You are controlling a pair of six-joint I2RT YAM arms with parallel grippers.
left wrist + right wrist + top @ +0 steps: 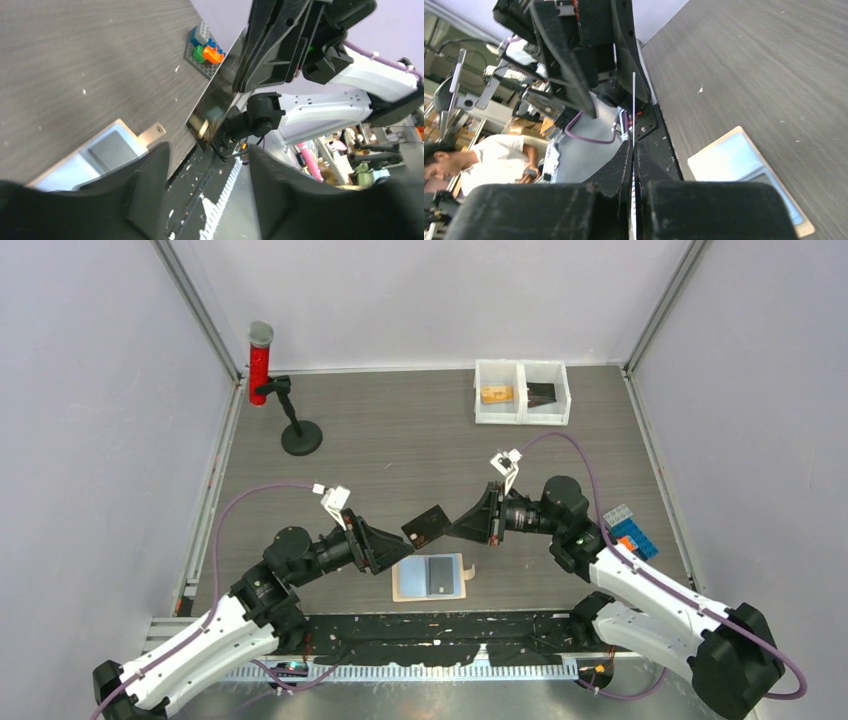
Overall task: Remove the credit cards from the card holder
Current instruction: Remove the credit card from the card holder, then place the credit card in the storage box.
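A credit card [427, 525] hangs between both arms' fingers [458, 526].

Left tool [402, 542] parted, right tool [453, 527] pinched closed, tips facing

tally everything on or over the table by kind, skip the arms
card holder: 1
credit cards: 2, one mid-air, one in holder
white bin: 1
orange-tan block: 1
unclear dark item in bin: 1
brick cluster: 1
red cylinder: 1
black stand: 1
total: 9

No legible text, label or number anywhere.
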